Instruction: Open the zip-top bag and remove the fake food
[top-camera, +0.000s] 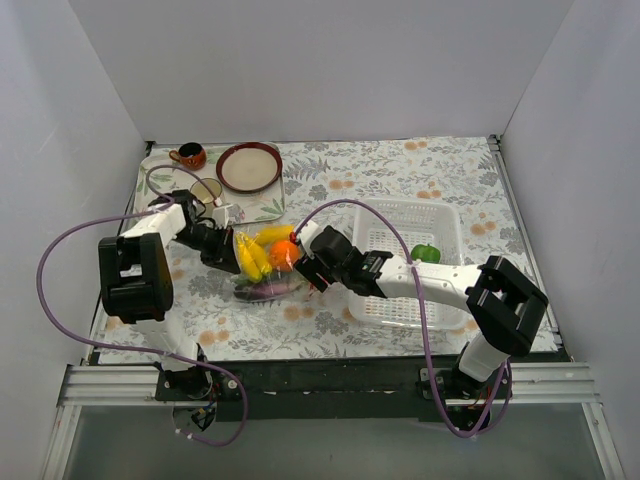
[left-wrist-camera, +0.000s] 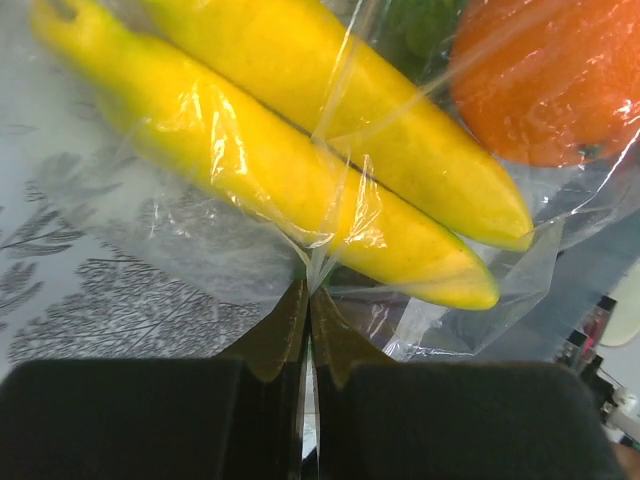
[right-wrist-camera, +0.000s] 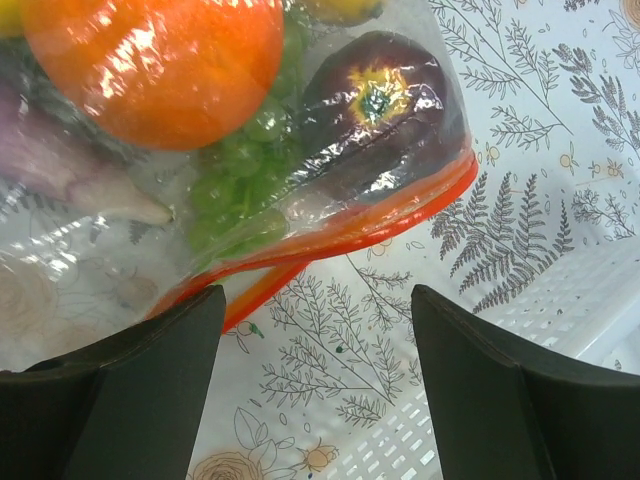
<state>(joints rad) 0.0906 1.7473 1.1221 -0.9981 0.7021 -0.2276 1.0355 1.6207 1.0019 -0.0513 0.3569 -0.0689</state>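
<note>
Opening step: left fingers (left-wrist-camera: 268, 342) clamp zip-top bag (top-camera: 262, 285); right fingers (right-wrist-camera: 130, 390) apart beside its zip strip (right-wrist-camera: 400, 218) (fake food (top-camera: 272, 250) inside). Next: pinch strip.

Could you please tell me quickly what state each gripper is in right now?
Left gripper: closed, pinching the plastic of the zip-top bag.
Right gripper: open, holding nothing, facing the bag's orange-red zip strip.
</note>
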